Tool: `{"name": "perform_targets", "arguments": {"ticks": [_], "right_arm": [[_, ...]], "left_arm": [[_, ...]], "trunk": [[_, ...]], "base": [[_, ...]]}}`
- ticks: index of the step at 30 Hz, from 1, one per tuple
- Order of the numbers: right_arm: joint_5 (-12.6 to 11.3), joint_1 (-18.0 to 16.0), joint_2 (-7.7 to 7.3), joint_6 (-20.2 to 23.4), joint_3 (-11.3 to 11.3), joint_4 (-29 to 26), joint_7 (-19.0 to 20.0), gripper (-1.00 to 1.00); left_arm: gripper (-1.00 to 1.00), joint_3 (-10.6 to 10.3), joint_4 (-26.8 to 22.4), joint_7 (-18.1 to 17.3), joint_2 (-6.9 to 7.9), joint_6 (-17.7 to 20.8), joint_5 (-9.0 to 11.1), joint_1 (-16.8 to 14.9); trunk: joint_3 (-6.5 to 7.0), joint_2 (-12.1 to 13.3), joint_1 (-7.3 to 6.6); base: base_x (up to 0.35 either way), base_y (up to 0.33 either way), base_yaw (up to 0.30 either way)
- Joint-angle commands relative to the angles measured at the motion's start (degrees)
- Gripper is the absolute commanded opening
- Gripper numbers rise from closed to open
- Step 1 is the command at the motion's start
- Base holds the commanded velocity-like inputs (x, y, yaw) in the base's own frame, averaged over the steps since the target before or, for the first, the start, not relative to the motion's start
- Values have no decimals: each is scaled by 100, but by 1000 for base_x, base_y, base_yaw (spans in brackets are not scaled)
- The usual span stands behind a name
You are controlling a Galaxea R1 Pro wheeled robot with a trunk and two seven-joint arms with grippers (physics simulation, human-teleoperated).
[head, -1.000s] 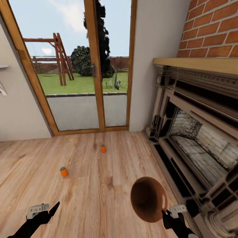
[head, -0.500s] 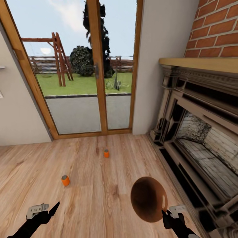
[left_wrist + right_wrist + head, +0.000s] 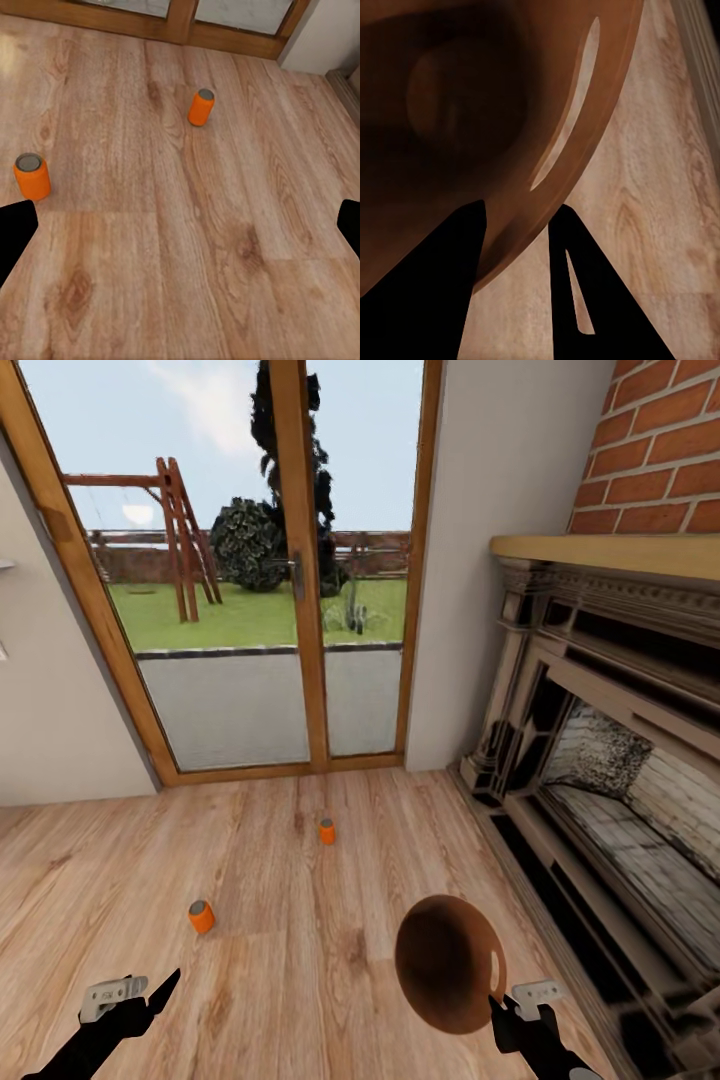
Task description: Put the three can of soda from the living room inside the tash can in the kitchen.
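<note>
Black R gripper (image 3: 515,1010) is clamped on the rim of the tash can (image 3: 447,962), one finger inside, one outside per wrist cam (image 3: 514,262); bin is tipped w/ its dark brown inside facing the head cam. L gripper (image 3: 140,998) hangs low over the wood floor (image 3: 300,960), fingers spread wide apart, nothing between them. Two orange soda cans upright on the floor ahead of L gripper: near can (image 3: 201,916) (image 3: 32,176), far can (image 3: 327,831) (image 3: 201,107) closer to the glass doors (image 3: 300,560). Fireplace (image 3: 610,760) along the right.
</note>
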Motion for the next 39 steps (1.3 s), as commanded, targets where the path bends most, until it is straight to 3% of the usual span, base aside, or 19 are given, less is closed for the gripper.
{"name": "perform_targets", "arguments": {"ticks": [1,21,39], "right_arm": [[-12,-3,1,-2,0,-10,18,-100],[-1,-3,1,-2,0,-8,18,-100],[0,-3,1,-2,0,-8,18,-100]], "left_arm": [[100,3,0,1,0,2,0,0],[100,-1,0,8,0,12,-5,0],[100,-1,0,8,0,8,-7,0]], "trunk": [[1,0,0],[1,0,0],[1,0,0]], "base": [[72,48,0],[226,163,0],[227,15,0]]}}
